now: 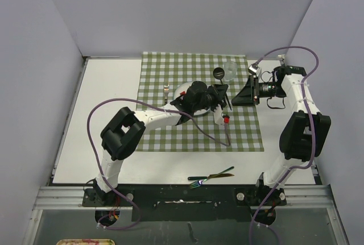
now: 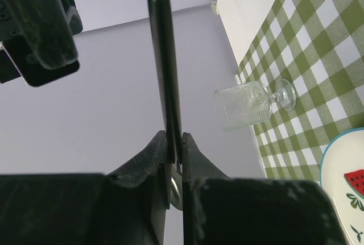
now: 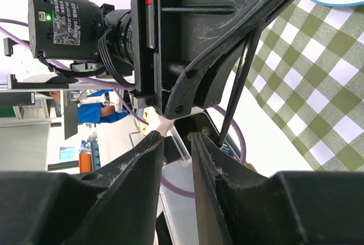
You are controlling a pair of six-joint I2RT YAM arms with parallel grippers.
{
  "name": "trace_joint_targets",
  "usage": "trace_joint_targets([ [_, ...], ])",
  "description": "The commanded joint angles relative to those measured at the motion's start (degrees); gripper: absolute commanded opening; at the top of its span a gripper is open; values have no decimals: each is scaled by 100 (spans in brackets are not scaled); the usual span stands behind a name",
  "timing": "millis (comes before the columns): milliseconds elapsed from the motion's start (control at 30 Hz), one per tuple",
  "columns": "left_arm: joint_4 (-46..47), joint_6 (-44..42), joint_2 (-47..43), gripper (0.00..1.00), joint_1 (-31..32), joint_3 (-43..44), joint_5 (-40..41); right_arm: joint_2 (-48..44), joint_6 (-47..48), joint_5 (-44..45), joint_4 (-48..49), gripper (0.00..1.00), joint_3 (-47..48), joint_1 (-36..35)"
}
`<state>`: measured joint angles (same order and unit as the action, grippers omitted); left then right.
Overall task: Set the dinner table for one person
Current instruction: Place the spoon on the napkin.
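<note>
On the white dinner table [image 1: 108,114] lies a green-and-white checked cloth [image 1: 170,66]. A white plate [image 1: 181,94] with a watermelon print sits on it, mostly under my left arm, and its edge shows in the left wrist view [image 2: 348,171]. My left gripper [image 1: 220,92] [image 2: 175,138] hangs over the cloth right of the plate, shut on a thin black-handled utensil [image 2: 165,63] that sticks straight out from its jaws. Just to the right, my right gripper [image 1: 239,97] [image 3: 177,142] faces the left one, open a little with nothing between its fingers.
A clear stemmed glass [image 1: 230,69] [image 2: 247,106] stands at the back of the cloth beside a dark round thing [image 1: 219,73]. A fork [image 1: 166,90] lies left of the plate. Two black-handled iridescent utensils [image 1: 210,177] lie near the table's front edge.
</note>
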<state>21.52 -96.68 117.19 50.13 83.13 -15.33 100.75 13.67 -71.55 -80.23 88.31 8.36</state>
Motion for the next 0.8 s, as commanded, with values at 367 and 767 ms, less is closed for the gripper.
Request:
trace_joint_targets([
  [367, 94, -191, -794, 0, -42, 132, -95, -156, 88, 83, -4, 28, 193, -59],
  [767, 60, -206, -850, 0, -17, 166, -75, -222, -40, 254, 126, 28, 175, -166],
])
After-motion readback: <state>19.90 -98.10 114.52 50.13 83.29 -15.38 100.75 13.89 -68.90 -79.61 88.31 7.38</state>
